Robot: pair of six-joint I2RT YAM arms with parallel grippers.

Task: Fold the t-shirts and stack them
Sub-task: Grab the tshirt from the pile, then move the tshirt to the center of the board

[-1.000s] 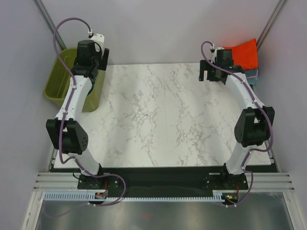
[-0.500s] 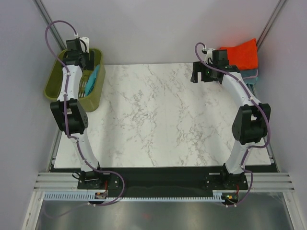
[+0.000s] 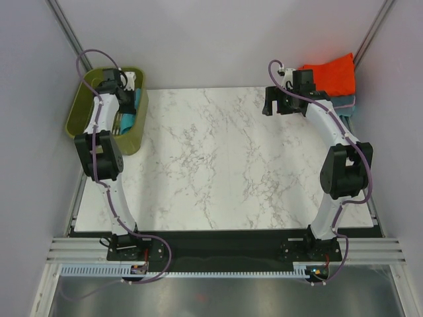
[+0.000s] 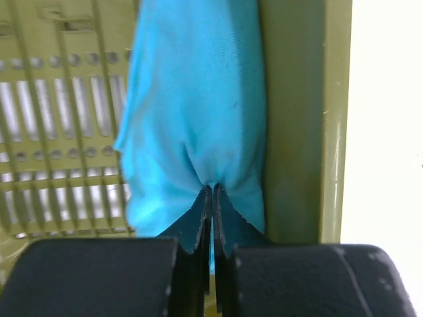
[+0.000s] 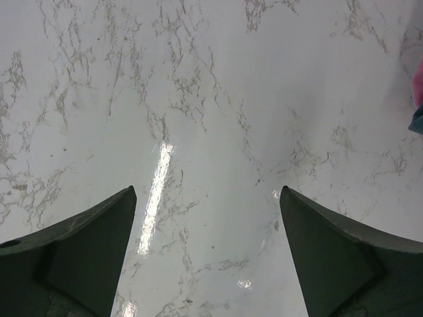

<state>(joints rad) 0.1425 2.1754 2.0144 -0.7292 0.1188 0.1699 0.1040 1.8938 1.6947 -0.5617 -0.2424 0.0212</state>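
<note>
The left gripper (image 4: 211, 198) is pinched tight on a fold of the teal t-shirt (image 4: 198, 99), which lies inside the olive basket (image 4: 291, 132) against its wall (beside the far left corner of the marble table (image 3: 218, 158)). The right gripper (image 5: 208, 191) hangs wide open over the table, holding nothing. Behind it the orange-red t-shirt (image 3: 330, 71) sits atop the grey-blue t-shirt (image 3: 347, 103).

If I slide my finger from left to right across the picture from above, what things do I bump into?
Green basket → teal t-shirt → bare marble table → right gripper → orange t-shirt.
</note>
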